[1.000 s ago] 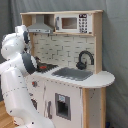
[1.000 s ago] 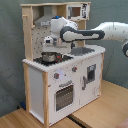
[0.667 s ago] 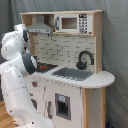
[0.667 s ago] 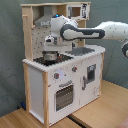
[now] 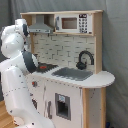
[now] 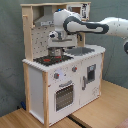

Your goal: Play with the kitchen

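First exterior view: the kitchen (image 5: 75, 75) fills centre and right of frame, with microwave (image 5: 73, 23) and hood (image 5: 41, 26) along the top shelf, grey sink (image 5: 73, 73) and black faucet (image 5: 85, 58) mid-frame. The white arm takes up the left third and blocks most of the hob; the gripper is hidden here.

Second exterior view: kitchen sits centre frame on a wooden floor. Arm comes in from the upper right, and the gripper (image 6: 55, 51) hangs just above the red-ringed hob (image 6: 50, 59) at centre-left. It does not touch the hob, and the fingers are closed on the steel pot, lifted just off it.

Handling, as a judgement: the whole unit is a big rigid wood cabinet, likely far too heavy and bulky to lift, so treat it as fixed. Work the small parts instead: the knobs (image 6: 64, 72) on the front panel below the hob, pinched across the rim and twisted; the oven door (image 6: 64, 95) at lower centre, pulled by its top handle. Painted surfaces look smooth, so pads may slip. The knobs are small, probably plastic; keep force low.
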You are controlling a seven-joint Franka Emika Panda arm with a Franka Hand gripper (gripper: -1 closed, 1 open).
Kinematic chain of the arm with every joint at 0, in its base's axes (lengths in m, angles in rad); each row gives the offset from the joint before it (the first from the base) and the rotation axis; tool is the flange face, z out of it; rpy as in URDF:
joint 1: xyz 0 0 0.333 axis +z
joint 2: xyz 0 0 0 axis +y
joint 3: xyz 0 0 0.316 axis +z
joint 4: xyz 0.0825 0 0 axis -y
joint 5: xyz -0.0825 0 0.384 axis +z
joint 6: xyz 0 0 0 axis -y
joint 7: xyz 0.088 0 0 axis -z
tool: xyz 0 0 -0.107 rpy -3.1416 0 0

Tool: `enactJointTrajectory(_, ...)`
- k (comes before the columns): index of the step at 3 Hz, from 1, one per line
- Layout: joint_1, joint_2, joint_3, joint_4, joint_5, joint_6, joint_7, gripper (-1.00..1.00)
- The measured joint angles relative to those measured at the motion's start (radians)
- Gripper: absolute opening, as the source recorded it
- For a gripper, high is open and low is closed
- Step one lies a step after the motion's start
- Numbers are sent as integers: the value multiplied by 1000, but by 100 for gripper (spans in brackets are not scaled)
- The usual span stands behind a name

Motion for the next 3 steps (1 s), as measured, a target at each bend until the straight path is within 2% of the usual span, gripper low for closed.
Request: enactJointTrajectory(3, 0, 93, -9, -10, -12, -236, 171, -100)
